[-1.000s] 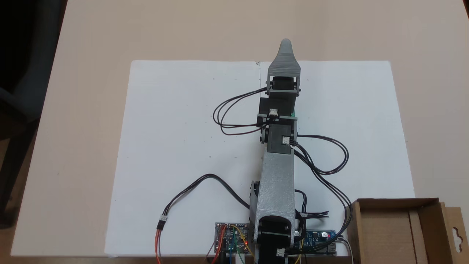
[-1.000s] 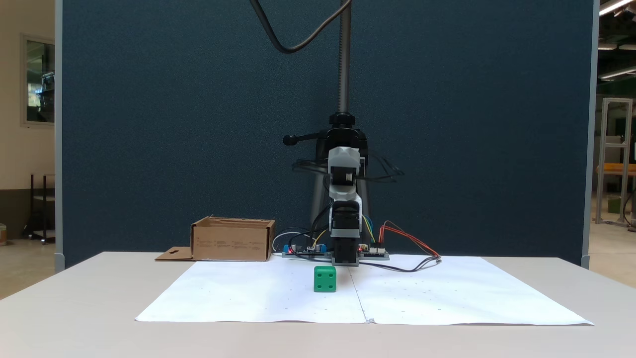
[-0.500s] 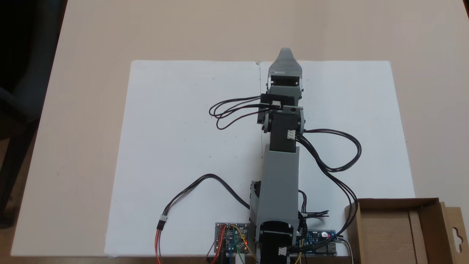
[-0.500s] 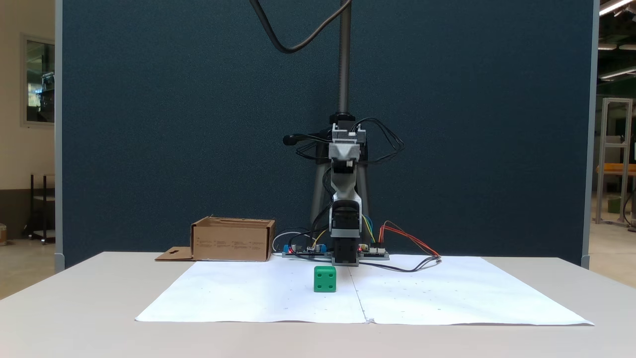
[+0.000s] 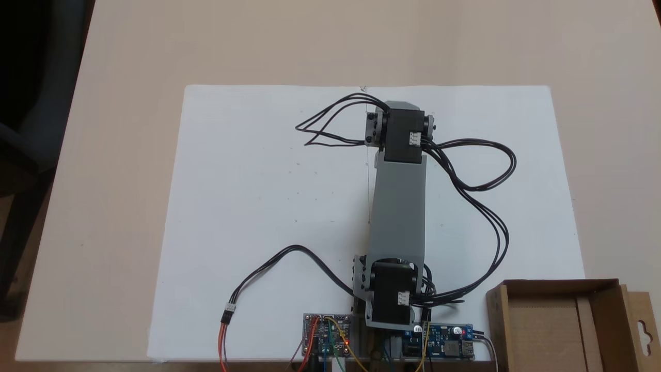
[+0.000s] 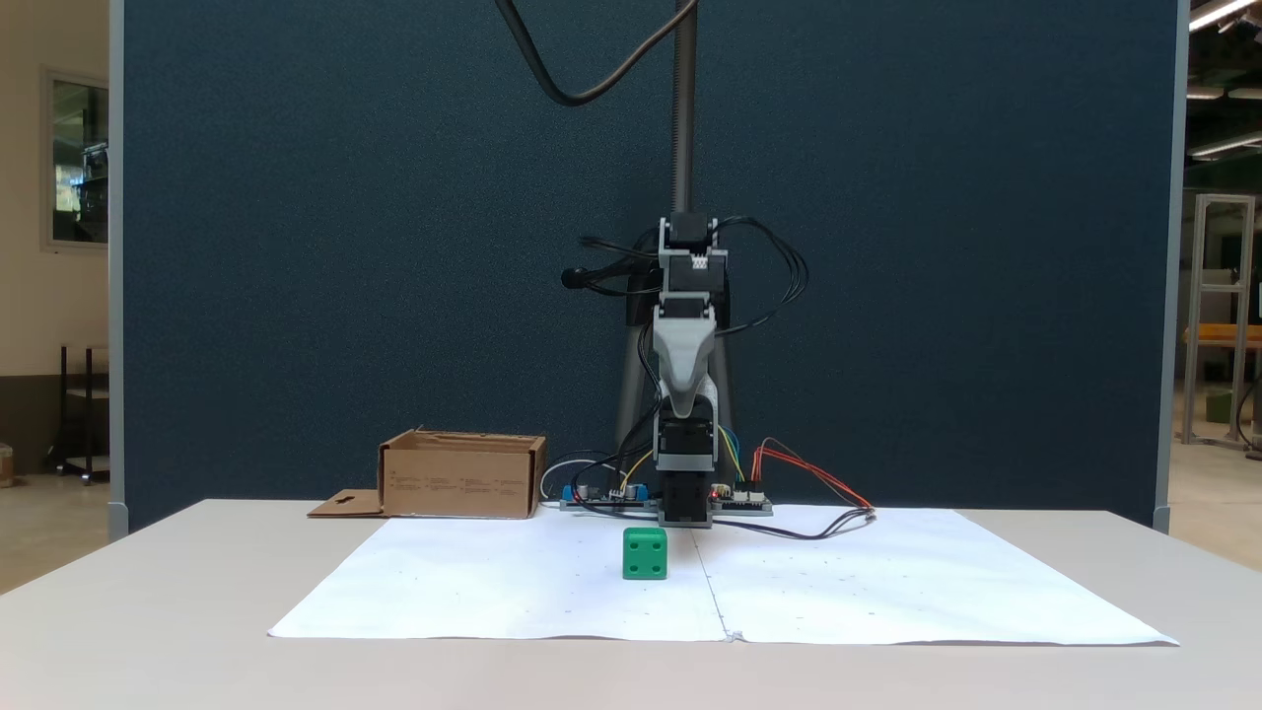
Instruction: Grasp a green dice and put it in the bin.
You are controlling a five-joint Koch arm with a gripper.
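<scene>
just one green dice (image 6: pixel 645 553), one bin (image 6: pixel 461 476).

- My target, the green dice (image 6: pixel 645 552): small bright green cube, darker round pips, edges slightly rounded. Sits flat and square on the white paper; four pips show on the face turned to the front camera.
- In that front fixed view the dice lies at 6 o'clock from my base, near it but apart.
- The bin (image 6: pixel 461 475) (image 5: pixel 563 323): shallow brown cardboard box, open top, flaps raised, side tab with hang-hole lying flat. It stands at 10 o'clock from the dice, well apart.
</scene>
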